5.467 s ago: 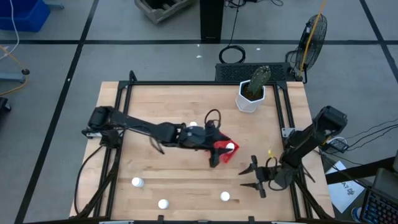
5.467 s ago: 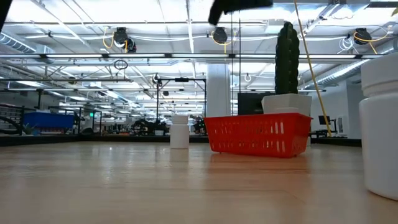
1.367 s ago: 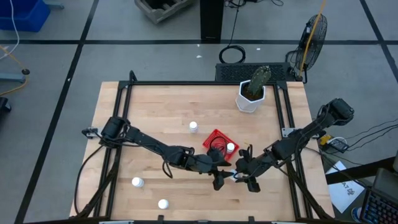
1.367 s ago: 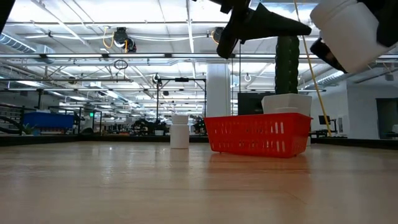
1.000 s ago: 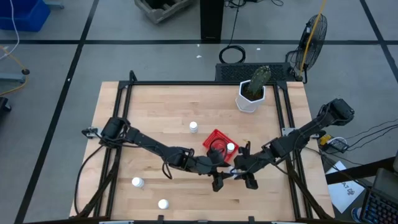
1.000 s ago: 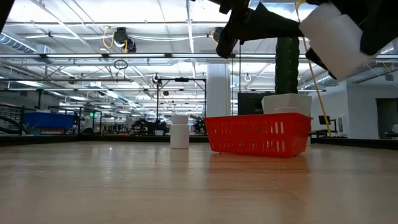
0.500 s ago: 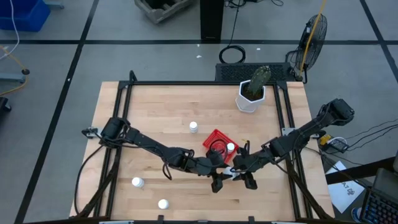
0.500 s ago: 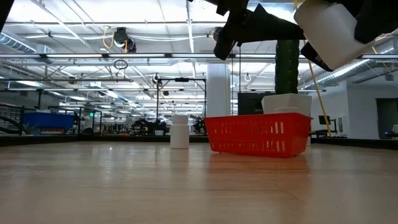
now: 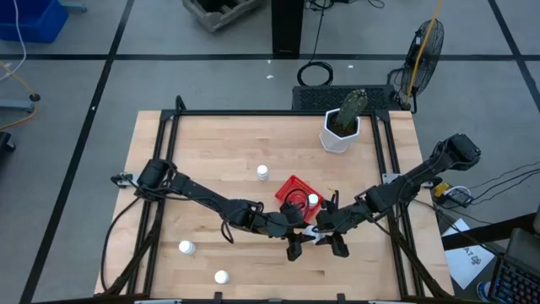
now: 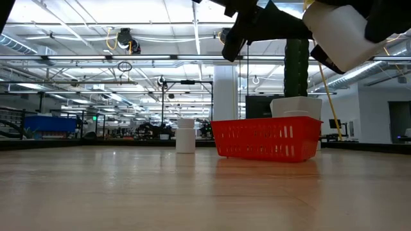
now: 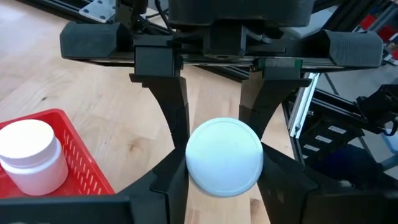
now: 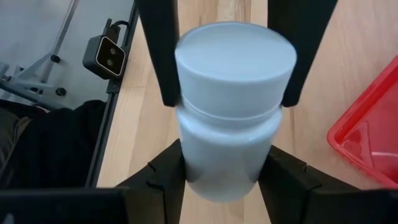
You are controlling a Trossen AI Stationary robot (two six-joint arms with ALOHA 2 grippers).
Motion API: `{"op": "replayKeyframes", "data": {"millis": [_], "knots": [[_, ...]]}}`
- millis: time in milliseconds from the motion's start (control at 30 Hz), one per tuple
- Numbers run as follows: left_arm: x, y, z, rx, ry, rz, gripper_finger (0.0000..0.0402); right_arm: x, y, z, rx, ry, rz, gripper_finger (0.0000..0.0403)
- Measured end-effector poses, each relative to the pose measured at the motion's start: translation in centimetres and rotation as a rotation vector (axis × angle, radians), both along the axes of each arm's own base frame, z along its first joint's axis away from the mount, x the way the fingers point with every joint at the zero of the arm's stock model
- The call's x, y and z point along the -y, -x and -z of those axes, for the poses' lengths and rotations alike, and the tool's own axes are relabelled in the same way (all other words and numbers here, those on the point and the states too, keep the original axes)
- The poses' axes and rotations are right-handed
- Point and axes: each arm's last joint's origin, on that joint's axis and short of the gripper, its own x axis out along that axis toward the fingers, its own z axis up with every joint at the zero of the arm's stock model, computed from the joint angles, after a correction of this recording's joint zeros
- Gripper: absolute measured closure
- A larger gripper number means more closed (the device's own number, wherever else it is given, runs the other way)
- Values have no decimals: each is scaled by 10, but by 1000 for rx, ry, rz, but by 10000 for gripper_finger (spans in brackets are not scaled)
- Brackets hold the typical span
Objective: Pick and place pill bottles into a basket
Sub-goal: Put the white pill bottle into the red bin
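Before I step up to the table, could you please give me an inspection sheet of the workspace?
Surface: wooden table, in a black frame.
Job's things: red basket near the middle, one pill bottle inside; loose pill bottles on the table; held pill bottle in the air beside the basket.
Clutter: white cactus pot at the far right of the table.
Grippers: right gripper clamps the held pill bottle's body; left gripper sits at its cap end.
Cables: black cable coil on the floor behind the table.
Surroundings: floor fan, blue bin; a person partly seen at the table's edge.
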Motion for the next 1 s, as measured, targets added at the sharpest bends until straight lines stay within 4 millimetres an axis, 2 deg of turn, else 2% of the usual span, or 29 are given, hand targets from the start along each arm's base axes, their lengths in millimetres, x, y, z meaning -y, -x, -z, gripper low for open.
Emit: {"op": "replayKeyframes", "data": {"millis": [133,267,367,500,767,867,1000], "knots": [[0,0,0,4,-2,2,241,0,0,0,4,6,-5,245],[0,0,-1,9,4,15,241,-1,-1,-1,33,18,-27,199],[-3,4,-11,4,-23,19,241,-2,-2,-3,58,22,-35,164],[-9,15,-30,-28,-50,18,241,-3,-3,-4,86,37,-39,139],[-33,37,-61,-116,-113,-39,241,-5,0,-3,80,64,-37,140],[-46,39,-65,-134,-159,-84,241,-9,2,-3,88,82,-34,144],[-70,41,-56,-244,-182,-153,241,-17,9,1,88,91,-41,145]]}}
